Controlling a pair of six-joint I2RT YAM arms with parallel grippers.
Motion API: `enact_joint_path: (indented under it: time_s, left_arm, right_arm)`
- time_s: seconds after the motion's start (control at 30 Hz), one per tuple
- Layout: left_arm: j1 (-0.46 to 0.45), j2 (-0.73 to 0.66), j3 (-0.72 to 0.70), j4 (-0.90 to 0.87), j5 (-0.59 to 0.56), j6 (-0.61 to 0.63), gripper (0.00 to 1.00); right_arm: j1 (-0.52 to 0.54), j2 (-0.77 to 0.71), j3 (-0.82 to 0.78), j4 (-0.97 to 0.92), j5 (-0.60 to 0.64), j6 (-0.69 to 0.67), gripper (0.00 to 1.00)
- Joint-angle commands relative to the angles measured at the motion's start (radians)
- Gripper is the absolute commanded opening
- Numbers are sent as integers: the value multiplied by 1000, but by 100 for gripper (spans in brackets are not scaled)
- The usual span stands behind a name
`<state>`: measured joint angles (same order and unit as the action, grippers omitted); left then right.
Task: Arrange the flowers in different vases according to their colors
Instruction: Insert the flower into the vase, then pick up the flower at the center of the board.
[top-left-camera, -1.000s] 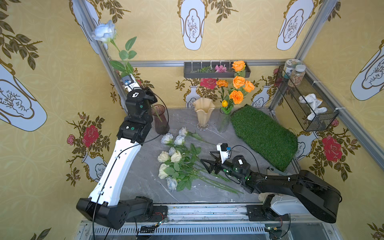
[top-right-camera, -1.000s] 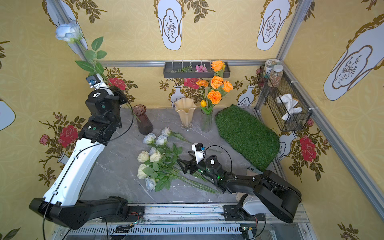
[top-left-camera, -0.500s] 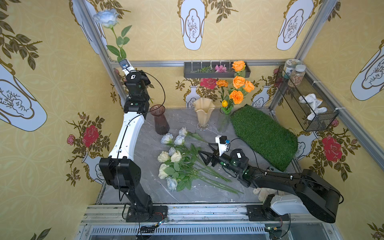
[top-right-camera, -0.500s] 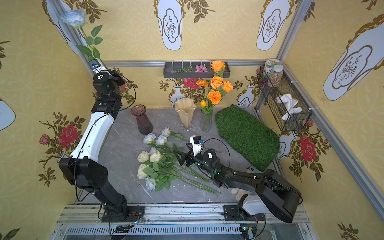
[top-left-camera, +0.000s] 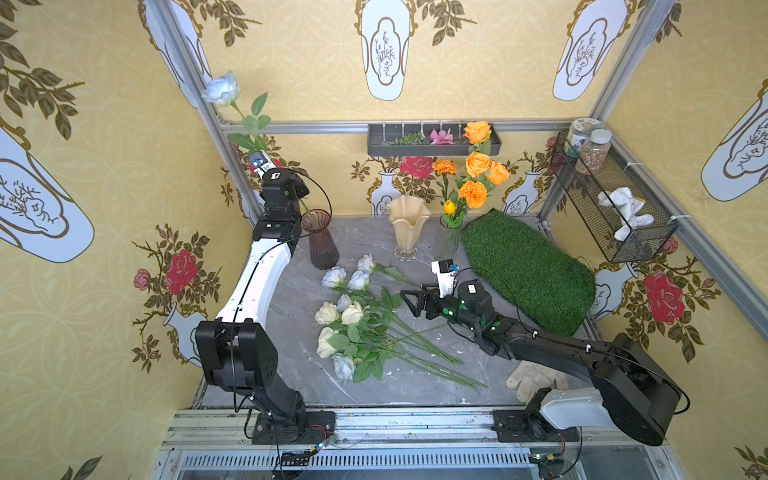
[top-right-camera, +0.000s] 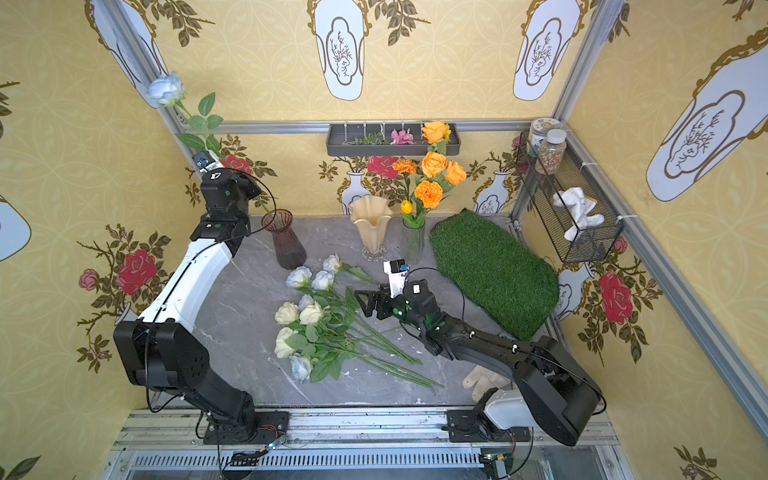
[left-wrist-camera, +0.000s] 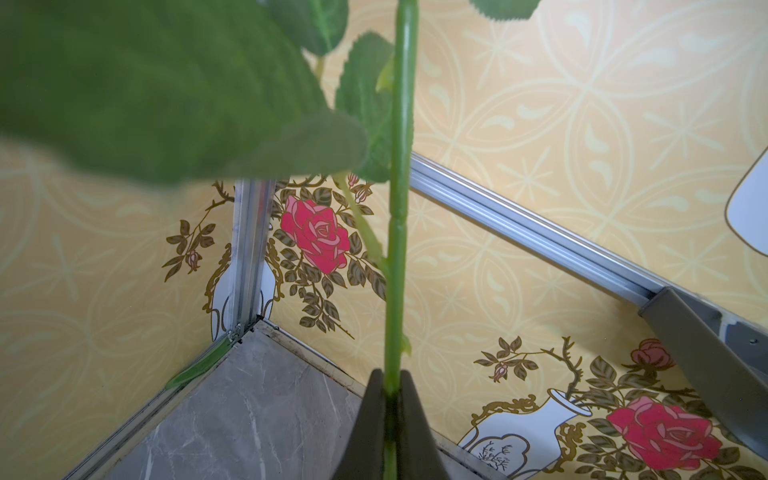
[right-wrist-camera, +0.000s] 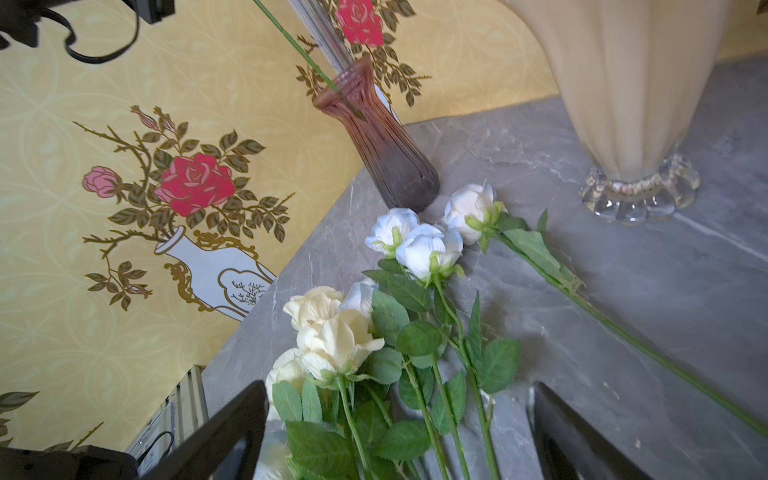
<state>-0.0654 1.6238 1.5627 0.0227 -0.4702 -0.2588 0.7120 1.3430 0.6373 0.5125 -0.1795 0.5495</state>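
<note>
Top views show a booth with yellow wallpaper and a grey marble surface (top-left-camera: 415, 374). The left arm (top-left-camera: 266, 266) reaches up toward the back left corner, carrying a pale blue rose (top-left-camera: 220, 89) with its bloom high above a purple vase (top-left-camera: 320, 241). The stem slants downward and its lower tip meets the mouth of that vase. Further along the back stand a cream vase (top-left-camera: 408, 226) and a clear vase (top-left-camera: 451, 239) that holds orange flowers (top-left-camera: 473, 193). Loose roses (top-left-camera: 353, 316), cream and pale blue, lie heaped in the middle of the surface, with their blooms toward the left wall and their stems fanned toward the front right. The right hand (top-left-camera: 409, 304) hovers over those stems, spread wide and holding nothing. A grass mat (top-left-camera: 528, 270) lies at the back right, and a glove (top-left-camera: 536, 376) lies beside the right arm's base. In the left wrist view, the left hand (left-wrist-camera: 390, 376) is pinched narrow on the rose's green stem, with blurred leaves close to the lens and the wall corner behind. In the right wrist view, the right hand's two dark fingers (right-wrist-camera: 232, 419) stand far apart, framing the leafy stems. Beyond the blooms is the purple vase with the thin stem tip at its rim, and the cream vase's clear foot rests nearby.
</note>
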Motion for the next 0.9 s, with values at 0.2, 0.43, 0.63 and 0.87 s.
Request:
enact_joint_path:
  time_s: [0.2, 0.43, 0.63, 0.87]
  left_arm:
    - [-1, -29, -44, -139, 182, -54, 63]
    - [-9, -183, -122, -182, 236, -156, 84]
    - [-34, -412, -315, -193, 256, -263, 89]
    - [-57, -842, -765, -192, 256, -501, 90]
  right_arm:
    - [-122, 77, 221, -442, -125, 29, 97]
    - [-176, 230, 452, -794, -178, -45, 91]
    - [-169, 386, 691, -1138, -72, -269, 81]
    - [-145, 436, 697, -1149, -36, -341, 74]
